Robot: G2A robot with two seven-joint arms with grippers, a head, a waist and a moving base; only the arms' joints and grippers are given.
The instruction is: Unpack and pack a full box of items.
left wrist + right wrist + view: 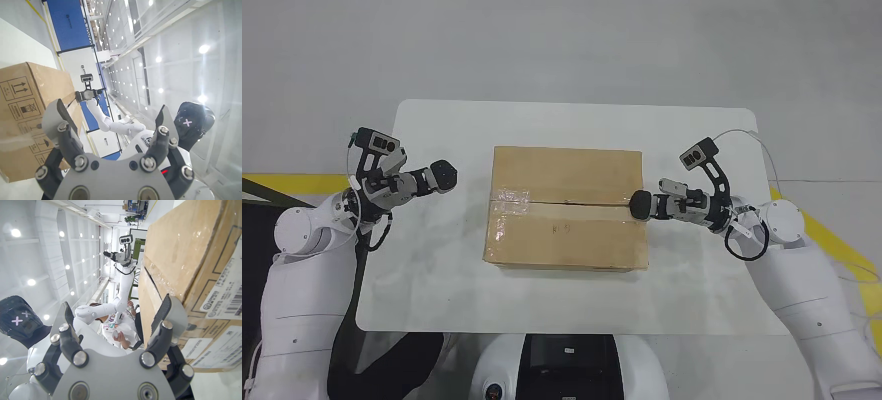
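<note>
A closed cardboard box sits in the middle of the white table, its top flaps meeting in a seam with clear tape at the left end. My left gripper hovers a short way off the box's left side, open and empty; its wrist view shows the box's printed side beyond one of the fingers. My right gripper is at the box's right edge, level with the seam, open, with one of its fingers at the box's top edge.
The table's edges lie well away from the box, with bare surface in front and at both sides. Yellow floor tape lies beyond the table on both sides.
</note>
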